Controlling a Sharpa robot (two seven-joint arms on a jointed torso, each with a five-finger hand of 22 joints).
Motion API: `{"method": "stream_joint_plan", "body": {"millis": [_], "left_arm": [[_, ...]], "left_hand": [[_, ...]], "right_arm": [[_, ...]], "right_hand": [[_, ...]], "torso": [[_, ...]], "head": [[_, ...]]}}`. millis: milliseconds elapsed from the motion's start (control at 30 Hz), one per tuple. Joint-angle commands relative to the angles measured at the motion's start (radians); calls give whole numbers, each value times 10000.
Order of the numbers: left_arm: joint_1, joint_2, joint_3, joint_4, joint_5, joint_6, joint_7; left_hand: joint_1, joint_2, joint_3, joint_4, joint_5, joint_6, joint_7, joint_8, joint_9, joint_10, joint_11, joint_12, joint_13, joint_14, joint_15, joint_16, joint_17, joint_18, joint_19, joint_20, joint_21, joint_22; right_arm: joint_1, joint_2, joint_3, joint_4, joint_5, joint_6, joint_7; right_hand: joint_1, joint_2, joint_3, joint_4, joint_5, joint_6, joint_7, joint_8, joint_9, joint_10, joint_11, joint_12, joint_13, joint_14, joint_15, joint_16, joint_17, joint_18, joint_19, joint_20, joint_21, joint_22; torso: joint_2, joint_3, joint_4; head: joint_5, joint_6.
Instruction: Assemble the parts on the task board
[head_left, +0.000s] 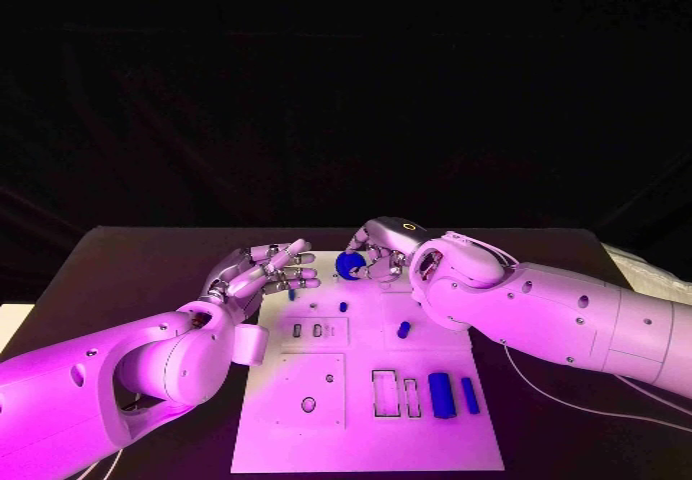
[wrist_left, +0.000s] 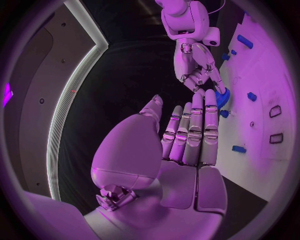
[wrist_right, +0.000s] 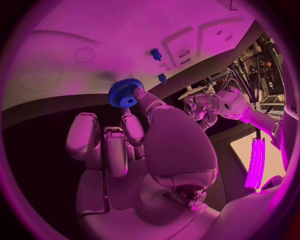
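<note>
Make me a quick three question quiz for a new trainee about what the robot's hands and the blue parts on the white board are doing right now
1. True or false: the right hand holds the blue gear.
2. Which describes the left hand? A) it grips a blue block; B) it holds nothing, fingers extended beside the gear; C) it presses flat on the task board.
3. Fill in: the two upright blue blocks near the board's near right corner lie beside empty rectangular ____.

Key
1. True: in the right wrist view the gear sits at that hand's fingertips.
2. B.
3. Slots, or recesses.
</note>
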Motion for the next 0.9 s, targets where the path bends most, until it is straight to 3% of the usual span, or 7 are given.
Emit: {"method": "stream_joint_plan", "body": {"millis": [33, 367, 700, 800, 900], "left_arm": [[7, 26, 7, -2, 3, 212, 65], [8, 70, 7, -31, 3, 211, 74], [8, 80, 7, -43, 3, 209, 80], [8, 81, 7, -43, 3, 208, 78], [8, 82, 7, -43, 3, 205, 76]], "left_hand": [[37, 89, 20, -59, 40, 36, 15, -45, -4, -14, 36, -40, -6, 37, 51, -50, 16, 101, 17, 49, 32, -5], [37, 89, 20, -59, 40, 36, 15, -45, -4, -14, 36, -40, -6, 37, 51, -50, 16, 101, 17, 49, 32, -5], [37, 89, 20, -59, 40, 36, 15, -45, -4, -14, 36, -40, -6, 37, 51, -50, 16, 101, 17, 49, 32, -5], [37, 89, 20, -59, 40, 36, 15, -45, -4, -14, 36, -40, -6, 37, 51, -50, 16, 101, 17, 49, 32, -5], [37, 89, 20, -59, 40, 36, 15, -45, -4, -14, 36, -40, -6, 37, 51, -50, 16, 101, 17, 49, 32, -5]], "right_arm": [[-34, 211, -24, -166, -506, 136, -254], [-265, 781, -96, -631, -806, 235, -260], [-305, 949, -118, -772, -828, 341, -214], [-307, 983, -122, -808, -828, 387, -198], [-308, 1019, -128, -851, -817, 447, -178]], "right_hand": [[-112, 11, 63, 34, -38, 468, -150, 234, 176, -32, 44, -58, -21, 811, -65, 12, 1475, -136, 8, -27, 30, -12], [-171, -13, 82, 45, 0, 436, -142, 208, 167, -53, 50, -110, -49, 805, -62, -5, 1445, -132, -3, -24, 19, -33], [-293, -102, 93, 61, 25, 335, -102, 133, 137, -126, 79, -269, -144, 802, -43, -12, 1436, -129, -21, -14, 1, -62], [-447, -234, 34, 101, 7, 141, -29, 10, 77, -233, 136, -498, -296, 801, -1, -14, 1437, -126, -46, 11, -23, -104], [-610, -400, -73, 145, -6, -391, 122, -317, -73, -329, 266, -663, -390, 801, 101, -13, 1443, -121, -85, 89, -62, -168]], "torso": [[6, 16, -10], [8, 25, -12], [3, 35, -38], [5, 33, -33], [4, 30, -27]], "head": [[26, -27], [69, -45], [109, -59], [103, -60], [101, -59]]}}
